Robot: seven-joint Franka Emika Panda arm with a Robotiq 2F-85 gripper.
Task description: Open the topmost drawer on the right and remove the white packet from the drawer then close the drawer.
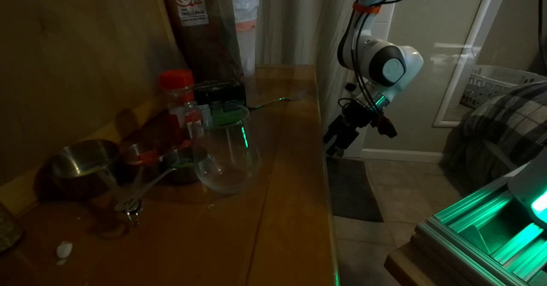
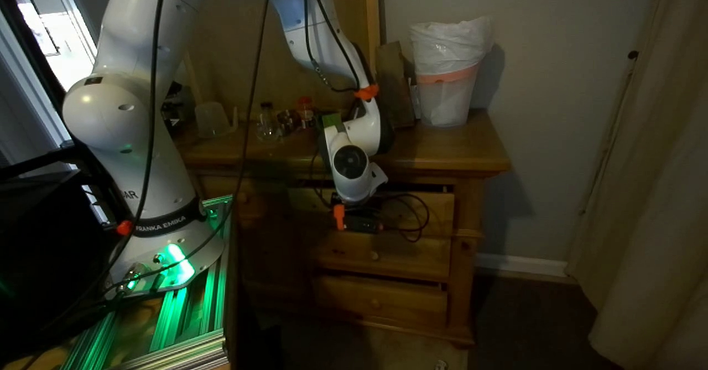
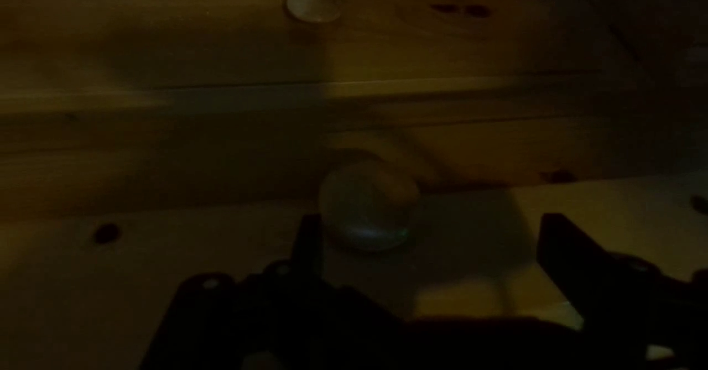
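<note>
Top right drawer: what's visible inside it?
Nothing: in an exterior view the drawer front hides any contents, with only a dark strip above it. The robot's wrist covers part of that front. Whether the white packet is inside can't be seen.

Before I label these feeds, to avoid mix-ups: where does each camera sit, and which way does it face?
An exterior view: slightly above the dresser top, looking along it; shows arm, gripper, some base.
An exterior view: near the base, facing the drawers; shows base, most of arm.
Wrist view: just behind the gripper, facing drawer knobs; shows both fingers.
Both exterior views share arm, dresser top, lined bin.
</note>
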